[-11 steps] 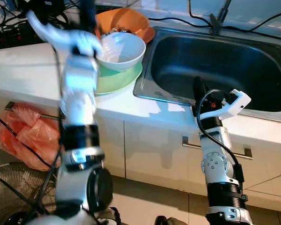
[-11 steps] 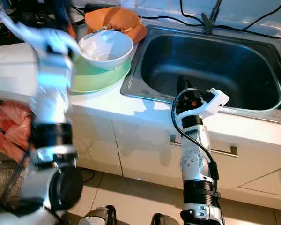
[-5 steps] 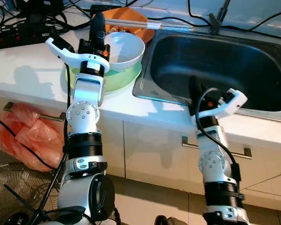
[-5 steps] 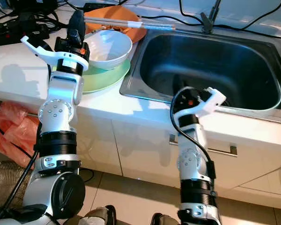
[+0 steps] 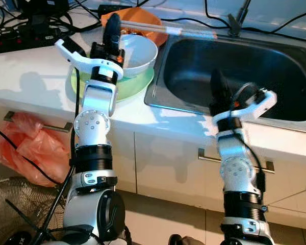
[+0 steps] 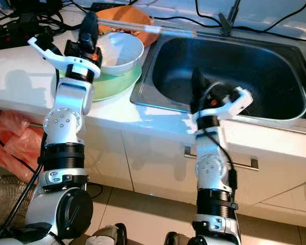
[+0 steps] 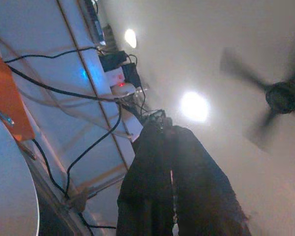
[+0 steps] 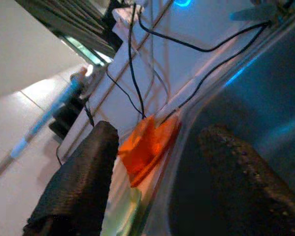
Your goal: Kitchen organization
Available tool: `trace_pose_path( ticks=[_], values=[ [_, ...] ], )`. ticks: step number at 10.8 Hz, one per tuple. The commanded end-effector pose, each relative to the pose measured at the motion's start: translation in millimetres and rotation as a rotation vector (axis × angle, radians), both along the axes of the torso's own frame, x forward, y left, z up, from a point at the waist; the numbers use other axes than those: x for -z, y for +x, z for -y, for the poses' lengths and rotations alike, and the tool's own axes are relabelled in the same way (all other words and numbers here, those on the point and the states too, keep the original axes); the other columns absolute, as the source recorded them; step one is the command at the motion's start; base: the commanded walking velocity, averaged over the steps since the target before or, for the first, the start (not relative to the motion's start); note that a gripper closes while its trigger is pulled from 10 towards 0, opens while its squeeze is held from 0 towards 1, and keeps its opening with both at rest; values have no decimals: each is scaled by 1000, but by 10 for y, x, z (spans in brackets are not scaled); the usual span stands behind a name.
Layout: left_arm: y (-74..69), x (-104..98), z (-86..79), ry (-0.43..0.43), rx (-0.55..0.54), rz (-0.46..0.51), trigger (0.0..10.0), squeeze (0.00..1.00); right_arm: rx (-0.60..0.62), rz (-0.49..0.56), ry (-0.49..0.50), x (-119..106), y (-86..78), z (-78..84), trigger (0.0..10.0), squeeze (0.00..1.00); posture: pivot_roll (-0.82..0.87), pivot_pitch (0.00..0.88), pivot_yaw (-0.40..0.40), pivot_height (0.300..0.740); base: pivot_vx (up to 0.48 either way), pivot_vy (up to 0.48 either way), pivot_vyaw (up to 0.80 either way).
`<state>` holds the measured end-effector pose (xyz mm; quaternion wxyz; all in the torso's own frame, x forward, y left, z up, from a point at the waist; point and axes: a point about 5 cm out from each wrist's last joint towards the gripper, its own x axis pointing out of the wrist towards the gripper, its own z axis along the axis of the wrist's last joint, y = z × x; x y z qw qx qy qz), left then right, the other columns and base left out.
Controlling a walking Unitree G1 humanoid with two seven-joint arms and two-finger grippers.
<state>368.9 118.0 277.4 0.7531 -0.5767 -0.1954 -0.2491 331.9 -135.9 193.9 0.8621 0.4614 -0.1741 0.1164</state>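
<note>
- Left gripper: fingers pressed together, pair of chopsticks held, raised beside round white ceramic bowl.
- Bowl stacked on pale green plate on white counter.
- Right gripper: fingers spread, nothing held, raised at front rim of stainless steel sink.

I am looking down on a long white kitchen countertop with a deep stainless steel sink basin set into it. White cabinet fronts are running beneath the counter, each carrying a slim horizontal metal bar handle. Pale beige floor tiles are showing at the foot of the cabinets. Black power cables are trailing across the back of the counter against a white tiled wall. A crumpled orange plastic bag is hanging at the cabinet on the left. Through the left wrist camera I am seeing a pale ceiling with a glowing round ceiling lamp and a dark ceiling fan.
</note>
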Motion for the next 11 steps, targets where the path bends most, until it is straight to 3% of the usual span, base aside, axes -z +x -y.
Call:
trace_pose_path(
  ticks=[1, 2, 5, 6, 11],
  values=[
    [-4, 27, 77, 28, 29, 2, 10000, 0, -10, 46, 34, -148, -5, -25, 10000, 0, 73, 130, -9, 740, 0, 0, 0],
    [-7, 39, 90, 37, 35, 0, 10000, 0, -17, 49, 57, -166, -9, -30, 10000, 1000, 75, 128, -10, 740, 0, 0, 0],
    [-19, 52, 113, 54, 41, -4, 10000, 0, -28, 42, 72, -179, -4, -38, 10000, 1000, 78, 129, -12, 740, 0, 0, 0],
    [-23, 56, 127, 60, 45, -5, 10000, 0, -35, 34, 95, -185, 0, -43, 10000, 0, 81, 133, -14, 740, 0, 0, 0],
    [-81, 124, 276, 116, 109, -12, 10000, 0, -77, 46, 151, -228, 0, -75, 10000, 0, 85, 142, -17, 740, 0, 0, 0]
  ],
)
